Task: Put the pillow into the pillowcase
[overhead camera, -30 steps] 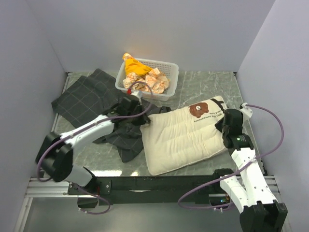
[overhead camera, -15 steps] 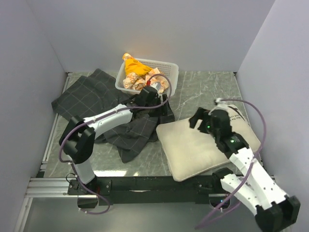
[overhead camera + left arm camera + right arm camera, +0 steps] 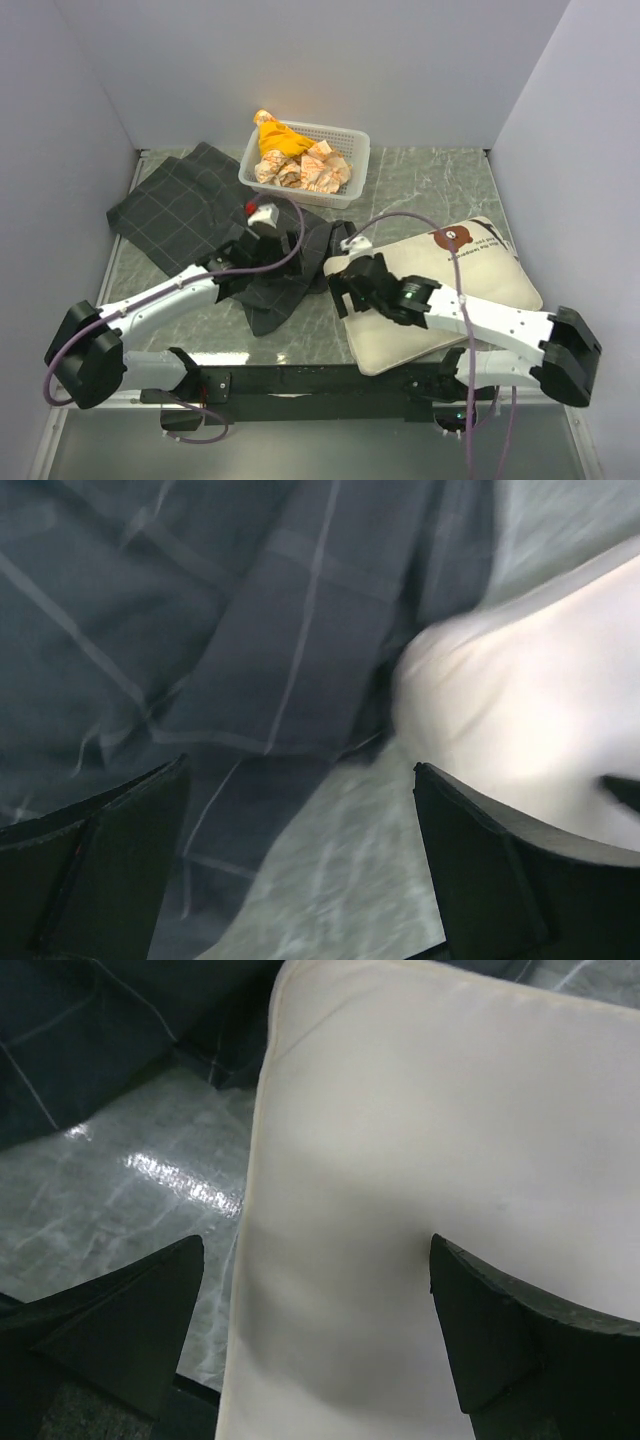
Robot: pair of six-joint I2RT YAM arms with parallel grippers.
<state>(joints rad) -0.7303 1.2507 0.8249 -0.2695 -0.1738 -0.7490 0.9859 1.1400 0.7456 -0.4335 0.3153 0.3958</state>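
The cream pillow (image 3: 450,290) lies flat on the right of the table, its brown bear face (image 3: 455,238) at the far end. The dark check pillowcase (image 3: 185,205) is spread at the left, with a crumpled part (image 3: 290,275) next to the pillow's left edge. My left gripper (image 3: 283,252) hovers open over that crumpled cloth. In the left wrist view, the left gripper (image 3: 300,770) holds nothing; the pillowcase (image 3: 200,630) is left and a pillow corner (image 3: 500,710) right. My right gripper (image 3: 340,290) stands open astride the pillow's left edge. In the right wrist view, its jaws (image 3: 316,1242) are over the pillow (image 3: 420,1130).
A white basket (image 3: 345,150) holding a yellow cloth and crumpled orange-white items stands at the back, just behind the pillowcase. Grey walls close in the marbled table (image 3: 420,185) on three sides. A black rail runs along the near edge.
Both grippers have opened. The right arm has swung from the pillow's right end across to its left edge, and the pillow now lies further right. The left arm has drawn back leftward.
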